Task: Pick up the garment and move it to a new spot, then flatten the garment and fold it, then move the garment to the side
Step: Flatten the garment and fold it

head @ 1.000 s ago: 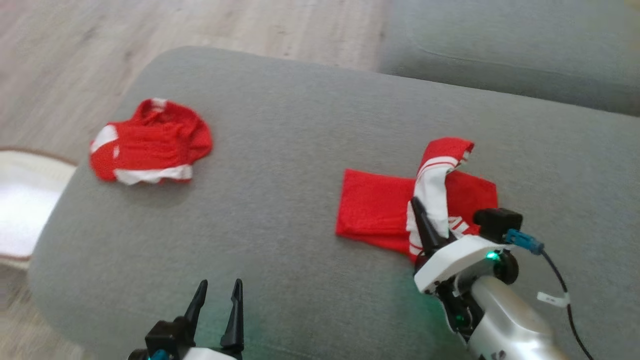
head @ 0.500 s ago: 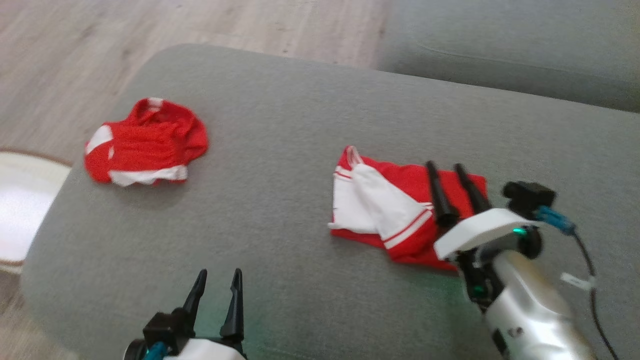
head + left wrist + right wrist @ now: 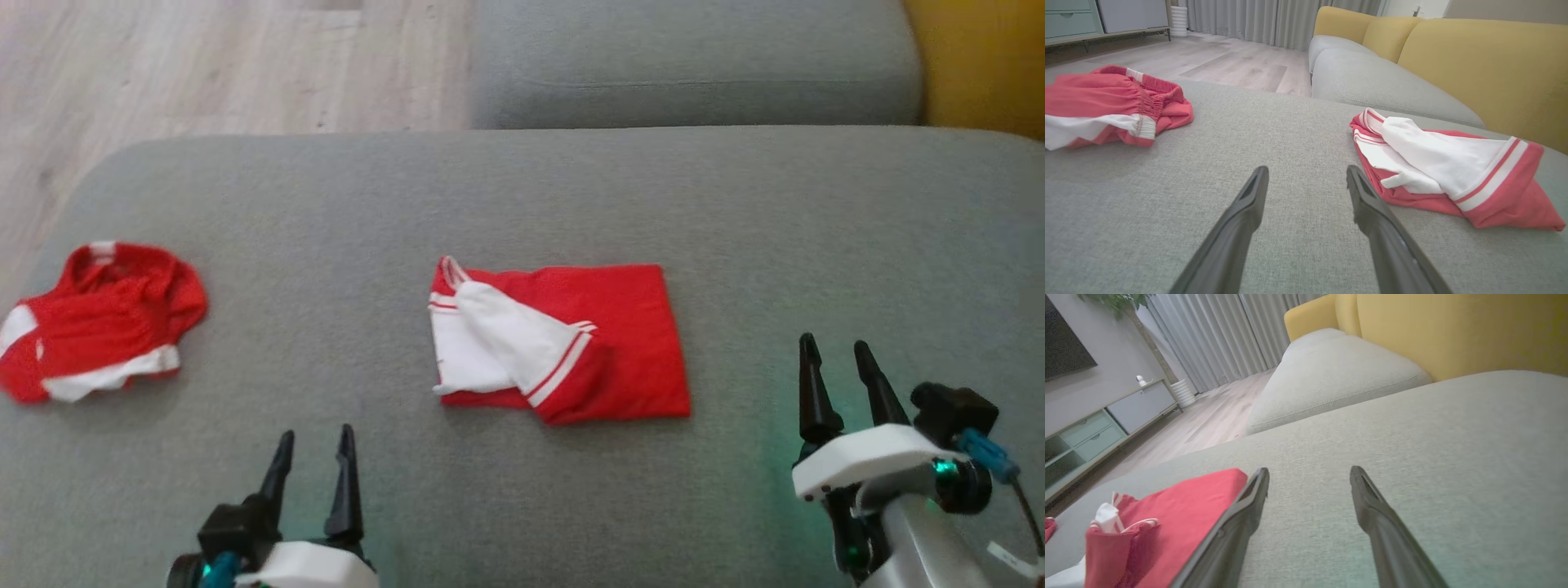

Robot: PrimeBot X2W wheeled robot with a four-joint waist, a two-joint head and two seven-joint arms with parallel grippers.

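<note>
Between left gripper (image 3: pixel 317 433) and right gripper (image 3: pixel 833 343), both spread empty: folded bright red soft fabric garment (image 3: pixel 629 327), white stripe-edged panel (image 3: pixel 510 339) atop.

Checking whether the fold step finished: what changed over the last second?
The right gripper, holding up the white flap of the garment a second ago, laid it over toward the robot's left, let go and drew back; it is now open, clear of the cloth. The head camera shifted. The left gripper stayed open; the crumpled red-and-white piece on the grey cushion kept its shape.
</note>
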